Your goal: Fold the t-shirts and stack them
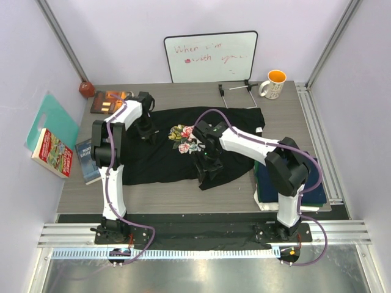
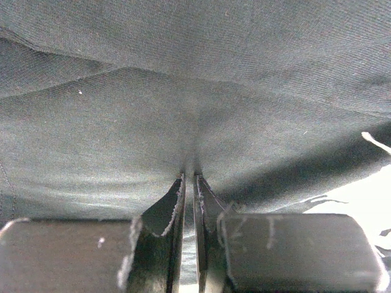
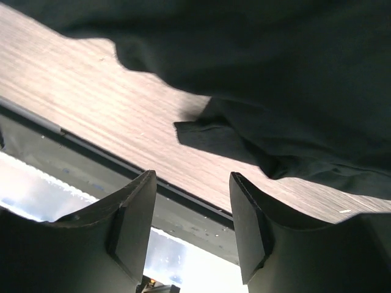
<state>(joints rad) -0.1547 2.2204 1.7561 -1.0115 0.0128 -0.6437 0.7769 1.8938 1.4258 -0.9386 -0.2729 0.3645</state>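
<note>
Top external view: the black shirt point(image 1: 177, 155) lies spread across the middle of the table point(image 1: 79, 195), with its floral print near the centre. A navy pile point(image 1: 264, 182) sits at the table's right edge.
Left jaws: pressed almost together on the shirt's far left part, pinching a thin ridge of cloth that puckers into the gap.
Right jaws: spread wide with nothing between them. They hang over the shirt's rumpled near hem, with bare table beyond it, and I cannot tell whether they touch the cloth.
Step, as I judge it: the left side is gripped and the right side is not yet gripped, so the fold is not made.
Risk, slip: the left pinch holds little cloth, so a pull could draw it free.
Risk, bad grab: the hem is bunched, so the right jaws could catch two layers or close on the table.
Risk, skew: lifting with one side held would drag the shirt crooked, toward the books point(image 1: 91, 160) just beside its left edge.
</note>
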